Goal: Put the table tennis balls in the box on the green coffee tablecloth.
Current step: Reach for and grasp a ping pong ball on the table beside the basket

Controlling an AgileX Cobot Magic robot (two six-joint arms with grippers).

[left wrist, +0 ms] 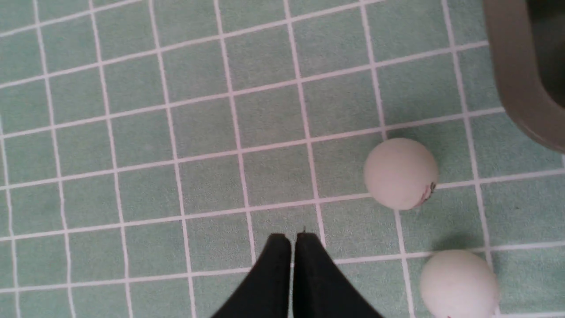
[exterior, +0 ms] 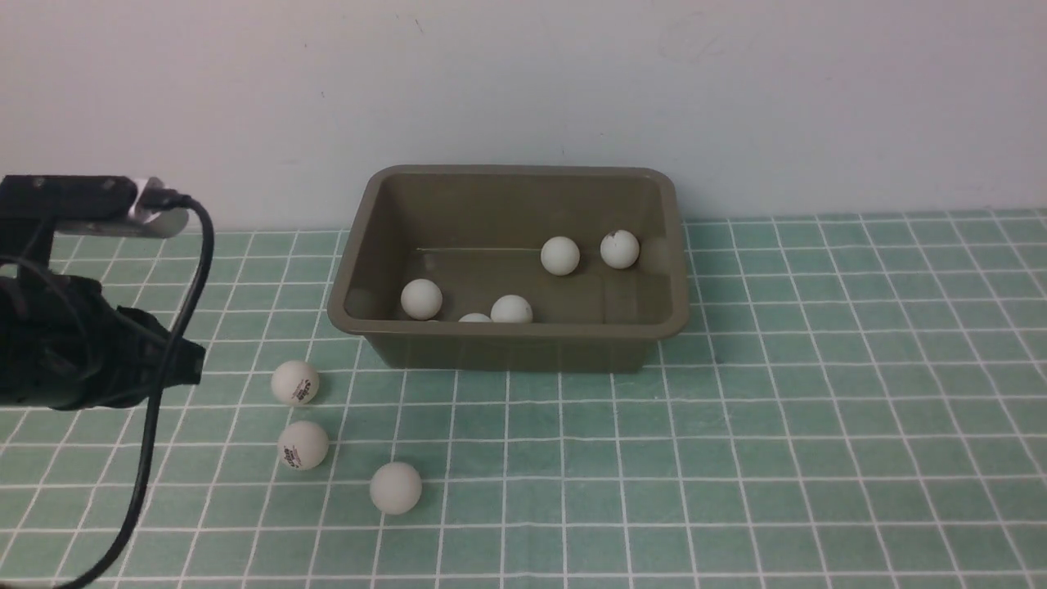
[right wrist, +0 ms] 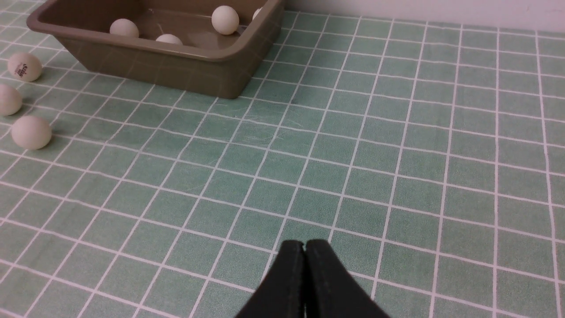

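The olive-brown box [exterior: 507, 348] stands on the mint-green checked tablecloth [exterior: 818, 409] near the back wall. Several white table tennis balls lie inside it, one at the far side [exterior: 560, 255]. Three balls lie on the cloth left of the box's front: one with a logo [exterior: 294, 382], another [exterior: 303, 445], and a plain one [exterior: 396, 487]. My left arm [exterior: 74, 352] is at the far left; its gripper [left wrist: 292, 240] is shut and empty, above the cloth beside two balls [left wrist: 401, 173] [left wrist: 459, 285]. My right gripper [right wrist: 304, 247] is shut and empty over bare cloth, far from the box [right wrist: 176, 66].
A pale wall runs behind the box [exterior: 523, 82]. A black cable [exterior: 176, 327] hangs from the left arm down to the cloth. The box corner [left wrist: 525, 75] shows in the left wrist view. The right arm does not show in the front view.
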